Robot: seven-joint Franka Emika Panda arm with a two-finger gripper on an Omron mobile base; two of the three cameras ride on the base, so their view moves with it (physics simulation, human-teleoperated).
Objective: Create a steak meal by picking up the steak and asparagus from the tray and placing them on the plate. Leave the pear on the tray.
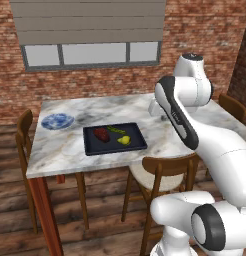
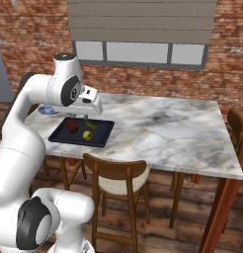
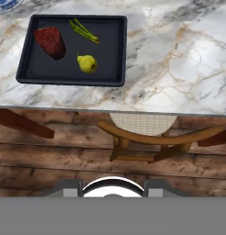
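The black tray (image 1: 137,145) (image 3: 41,69) lies near the front edge of the marble table. On it sit the dark red steak (image 1: 100,133) (image 3: 50,41) at the left, the thin green asparagus (image 1: 115,130) (image 3: 84,30) at the back, and the yellow pear (image 1: 124,140) (image 3: 87,63) in front. The blue and white plate (image 1: 57,121) (image 3: 4,3) rests bare on the table, left of the tray. My gripper (image 1: 154,111) (image 2: 89,114) hangs open, high above the table's front edge and to the right of the tray, holding nothing.
A wooden chair (image 1: 162,172) (image 3: 147,135) is tucked under the table's front edge, just right of the tray. More chairs stand at the left end (image 1: 24,135) and the right end (image 1: 234,107). A brick wall with a window (image 1: 90,52) is behind.
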